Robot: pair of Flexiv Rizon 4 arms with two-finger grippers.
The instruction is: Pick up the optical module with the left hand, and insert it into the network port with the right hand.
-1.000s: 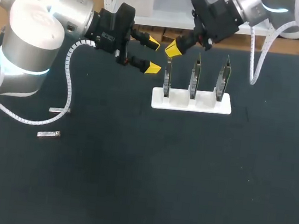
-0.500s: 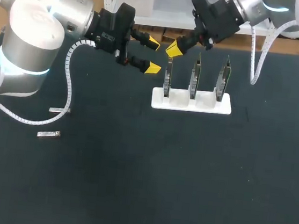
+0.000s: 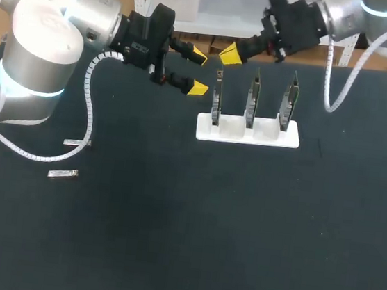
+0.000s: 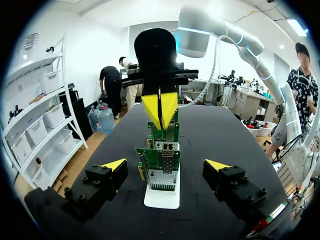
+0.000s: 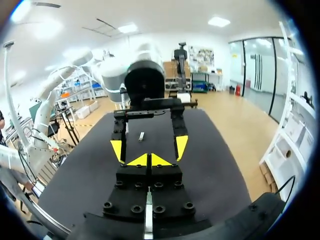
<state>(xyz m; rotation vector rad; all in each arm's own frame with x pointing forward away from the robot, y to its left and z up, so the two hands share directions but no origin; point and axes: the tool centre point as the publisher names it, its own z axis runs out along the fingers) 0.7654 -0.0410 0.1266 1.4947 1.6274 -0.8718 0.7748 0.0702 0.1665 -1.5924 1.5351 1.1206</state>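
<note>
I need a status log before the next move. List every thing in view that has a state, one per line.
left gripper: open, empty, beside the network cards.
right gripper: shut, nothing visible between its tips.
network cards: three, upright in the white holder.
optical modules: two, lying flat on the table, not gripped.

The right gripper (image 5: 149, 160) had its two yellow tips pressed together with nothing between them; just ahead, facing it, the left gripper (image 5: 149, 148) hung above the dark table (image 5: 80, 175), its yellow-tipped fingers (image 5: 117, 149) spread wide apart; behind it rose the silver left arm (image 5: 115, 67); farther along the table lay a small silver module (image 5: 141, 136), well apart from both grippers
</note>
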